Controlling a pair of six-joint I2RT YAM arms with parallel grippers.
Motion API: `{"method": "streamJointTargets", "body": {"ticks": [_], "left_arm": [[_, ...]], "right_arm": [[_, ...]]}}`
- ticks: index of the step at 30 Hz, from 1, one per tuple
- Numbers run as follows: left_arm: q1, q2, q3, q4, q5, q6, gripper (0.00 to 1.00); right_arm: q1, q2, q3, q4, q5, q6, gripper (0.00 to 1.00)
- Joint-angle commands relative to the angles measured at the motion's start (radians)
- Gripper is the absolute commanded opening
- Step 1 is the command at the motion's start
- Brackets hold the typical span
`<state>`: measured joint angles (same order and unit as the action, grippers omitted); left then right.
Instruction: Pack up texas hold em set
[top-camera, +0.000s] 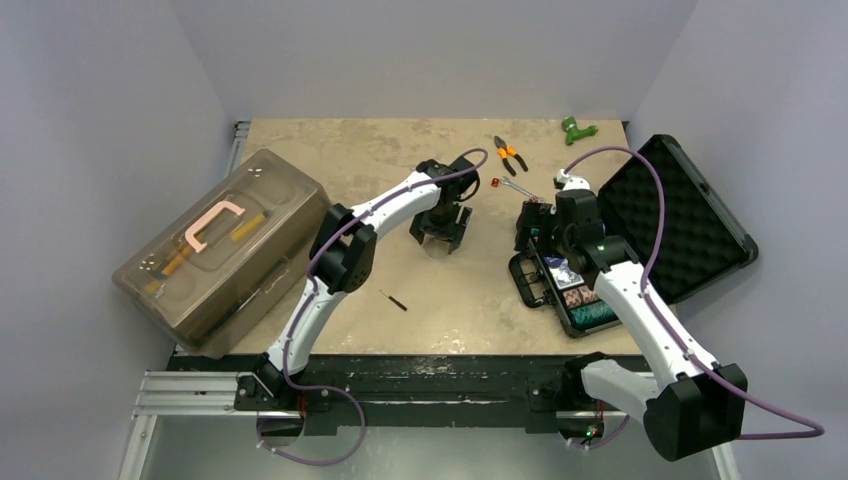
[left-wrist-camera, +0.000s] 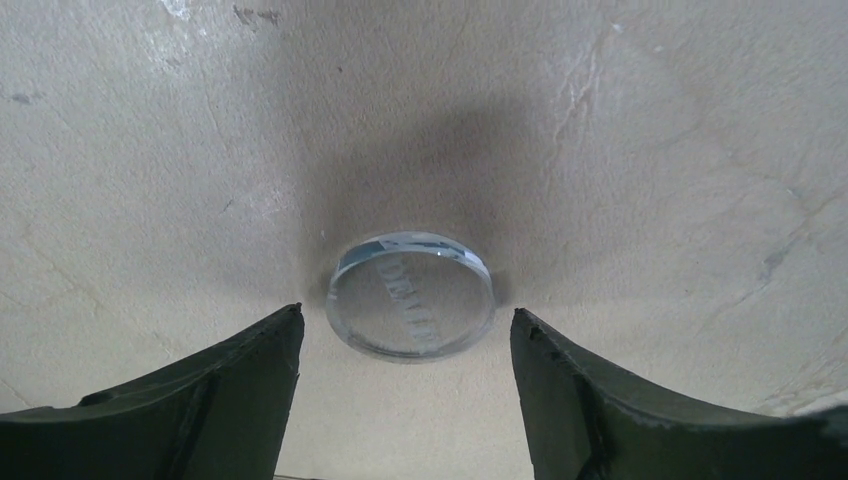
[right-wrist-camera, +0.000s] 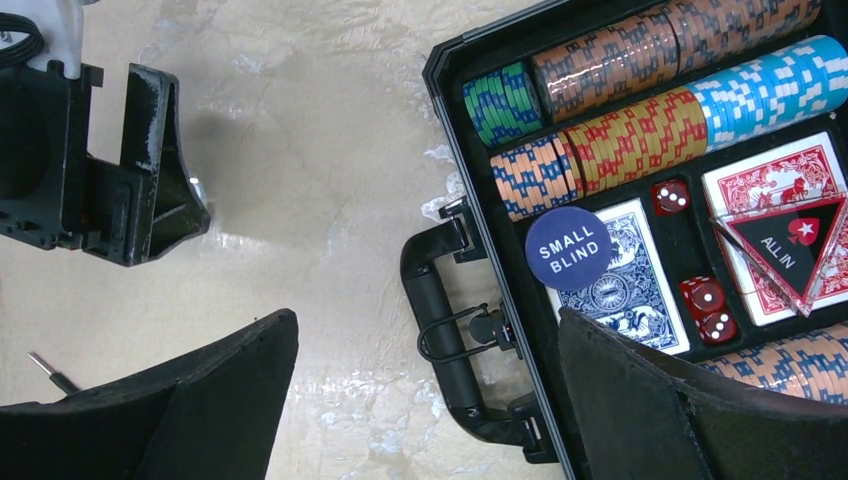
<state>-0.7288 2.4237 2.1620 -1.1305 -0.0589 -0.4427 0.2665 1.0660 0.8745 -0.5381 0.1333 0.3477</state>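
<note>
Dealer button (left-wrist-camera: 410, 297), lettering readable from left wrist, not overhead

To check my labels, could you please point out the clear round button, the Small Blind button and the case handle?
clear round button (left-wrist-camera: 410, 297): left wrist view, face centre.
Small Blind button (right-wrist-camera: 568, 247): right wrist view, middle of lettering.
case handle (right-wrist-camera: 430, 300): right wrist view, grip bar.

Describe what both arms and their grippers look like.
Both the left arm and the right arm have smooth white links joined by chunky black joint housings. A purple cable runs along each arm from the base. The left gripper and right gripper are black, with broad, tapering matte-black fingers that look scuffed at the edges.
</note>
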Motion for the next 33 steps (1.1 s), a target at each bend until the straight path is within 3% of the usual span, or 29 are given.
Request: {"method": "streamJointTargets", "body": {"ticks": [1, 7, 12, 17, 21, 25, 29, 33], "left_arm": [[0.009, 0.039, 0.063, -0.041, 0.0, -0.002, 0.72], [0.014, 0.037, 0.06, -0.032, -0.008, 0.013, 0.63], [0.027, 0.039, 0.067, -0.026, 0.052, 0.049, 0.34], [0.035, -0.05, 0.045, -0.013, 0.097, 0.093, 0.2], [0.038, -0.184, -0.032, 0.035, 0.146, 0.137, 0.08], [0.037, -0.311, -0.134, 0.099, 0.184, 0.154, 0.0], [0.026, -0.364, -0.183, 0.129, 0.226, 0.151, 0.0], [0.005, -0.379, -0.184, 0.127, 0.255, 0.153, 0.0]], "right_arm": [[0.0, -0.008, -0.012, 0.043, -0.023, 0.007, 0.99], [0.0, -0.004, -0.025, 0.053, -0.035, 0.01, 0.99], [0.0, -0.017, -0.032, 0.056, -0.03, 0.027, 0.99], [-0.02, -0.036, -0.065, 0.113, -0.075, 0.107, 0.99], [-0.161, 0.009, -0.124, 0.231, -0.406, 0.205, 0.99], [-0.199, 0.091, -0.232, 0.558, -0.797, 0.365, 0.99], [-0.199, 0.179, -0.294, 0.825, -0.896, 0.559, 0.99], [-0.162, 0.226, -0.291, 0.918, -0.871, 0.634, 0.99]]}}
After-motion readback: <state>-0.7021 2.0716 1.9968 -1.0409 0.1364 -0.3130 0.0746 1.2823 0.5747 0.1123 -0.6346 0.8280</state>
